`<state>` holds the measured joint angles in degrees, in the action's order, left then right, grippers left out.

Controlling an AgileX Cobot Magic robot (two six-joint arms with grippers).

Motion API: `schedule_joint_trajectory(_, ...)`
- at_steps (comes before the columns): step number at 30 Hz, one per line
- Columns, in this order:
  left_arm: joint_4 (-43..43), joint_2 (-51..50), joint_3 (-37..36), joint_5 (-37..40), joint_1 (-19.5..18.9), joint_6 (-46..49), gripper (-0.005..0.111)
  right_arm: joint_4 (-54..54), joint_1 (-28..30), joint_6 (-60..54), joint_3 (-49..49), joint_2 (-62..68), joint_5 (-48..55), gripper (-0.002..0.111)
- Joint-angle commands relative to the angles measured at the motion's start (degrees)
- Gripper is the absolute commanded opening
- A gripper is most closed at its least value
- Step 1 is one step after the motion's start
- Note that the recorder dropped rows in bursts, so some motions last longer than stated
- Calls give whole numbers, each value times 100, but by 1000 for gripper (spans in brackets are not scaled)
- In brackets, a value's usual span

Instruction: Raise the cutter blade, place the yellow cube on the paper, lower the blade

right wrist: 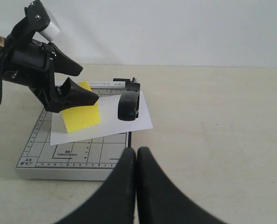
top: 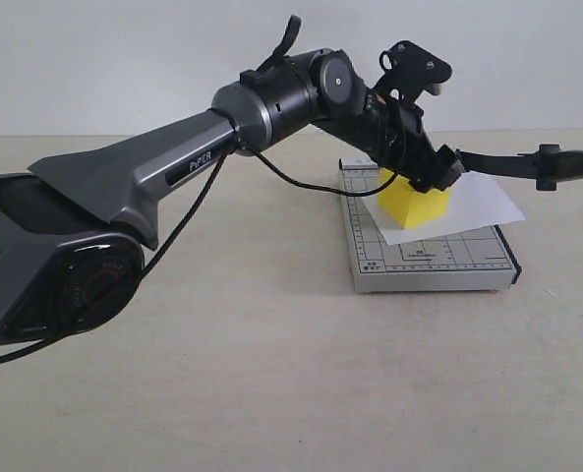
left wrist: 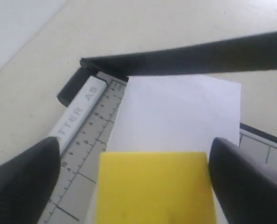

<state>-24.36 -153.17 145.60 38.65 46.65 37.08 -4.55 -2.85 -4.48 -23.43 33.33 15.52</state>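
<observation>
Yellow cube (top: pixel 414 205), on paper (top: pixel 490 202), is straddled by open left gripper (left wrist: pixel 133 147). Raised cutter blade (top: pixel 527 163) is extended toward 3 o'clock from it in the exterior view; closed right gripper (right wrist: pixel 136 156) is judged nearer.

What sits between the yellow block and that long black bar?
Only a bare stretch of the paper lies between the yellow cube and the cutter blade; the left wrist view shows it.

Between the jaws of the left gripper (left wrist: pixel 134 149), the yellow cube (left wrist: pixel 154 186) runs off the picture's edge. Both fingers (left wrist: pixel 21 182) look blurred and cropped. Beyond the jaws, the cutter blade (left wrist: pixel 199 58) leaves the frame.
</observation>
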Motion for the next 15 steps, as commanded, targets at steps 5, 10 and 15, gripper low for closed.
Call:
schedule_joint_trajectory(5,463,688,37,180,22,-529,68,-4,-4,-31,4,-9,-35,0)
schedule_joint_trajectory(10,1561,1055,37,820,10,-1637,17,-4,-4,-31,4,-9,-49,0)
schedule_joint_trajectory(15,1610,1149,37,1191,-75,-2367,4,-4,-4,-31,4,-9,-49,0)
